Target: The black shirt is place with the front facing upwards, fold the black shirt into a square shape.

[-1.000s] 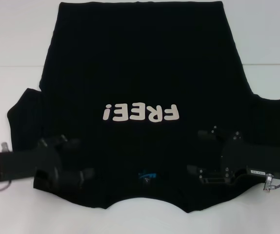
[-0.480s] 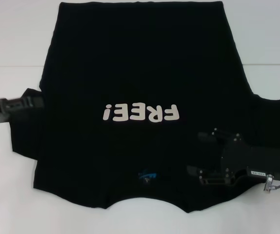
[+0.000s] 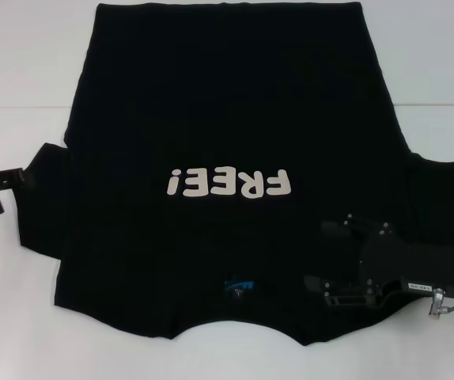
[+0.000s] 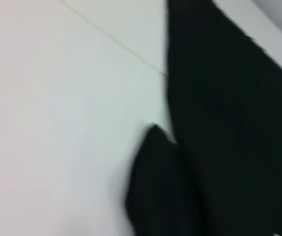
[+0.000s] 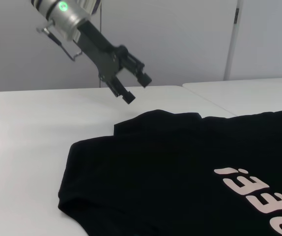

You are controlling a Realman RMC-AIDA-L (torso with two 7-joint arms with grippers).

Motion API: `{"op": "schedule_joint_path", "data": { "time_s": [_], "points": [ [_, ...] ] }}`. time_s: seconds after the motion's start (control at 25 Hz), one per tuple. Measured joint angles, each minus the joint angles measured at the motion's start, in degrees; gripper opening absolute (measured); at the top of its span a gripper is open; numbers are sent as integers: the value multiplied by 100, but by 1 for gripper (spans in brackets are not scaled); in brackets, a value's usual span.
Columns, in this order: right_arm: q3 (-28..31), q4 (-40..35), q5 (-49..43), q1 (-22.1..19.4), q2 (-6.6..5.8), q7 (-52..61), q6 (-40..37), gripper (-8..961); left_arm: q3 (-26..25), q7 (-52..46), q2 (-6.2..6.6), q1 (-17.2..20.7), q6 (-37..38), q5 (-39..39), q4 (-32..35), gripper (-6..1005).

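Black cotton short-sleeved shirt [image 3: 227,119] lies flat on the white table [image 3: 21,71]. Left gripper [image 5: 131,83], fingers spread, hangs clear; right gripper [image 3: 326,253], fingers spread, risks bunching the shoulder if it drags.

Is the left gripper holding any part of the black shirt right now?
No: in the right wrist view the left gripper hangs open in the air above the white table, clear of the black shirt's sleeve, with nothing between its fingers.
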Motion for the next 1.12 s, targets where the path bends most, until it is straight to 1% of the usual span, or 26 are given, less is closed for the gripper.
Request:
{"op": "schedule_joint_path", "data": {
  "time_s": [0.16,0.44,0.56,1.12],
  "points": [
    [1,2,0,-2,0,13,-8,944,50,22,-129,7,-507,6,-55,869],
    [2,1,0,-4,0,23,-8,944,48,34,-247,-17,-702,7,-76,860],
    [2,2,0,-3,0,25,-8,944,48,62,-317,-20,-782,7,-83,856],
    [1,2,0,-3,0,26,-8,945,109,58,-409,-63,-793,1,-127,839]
  ]
}}
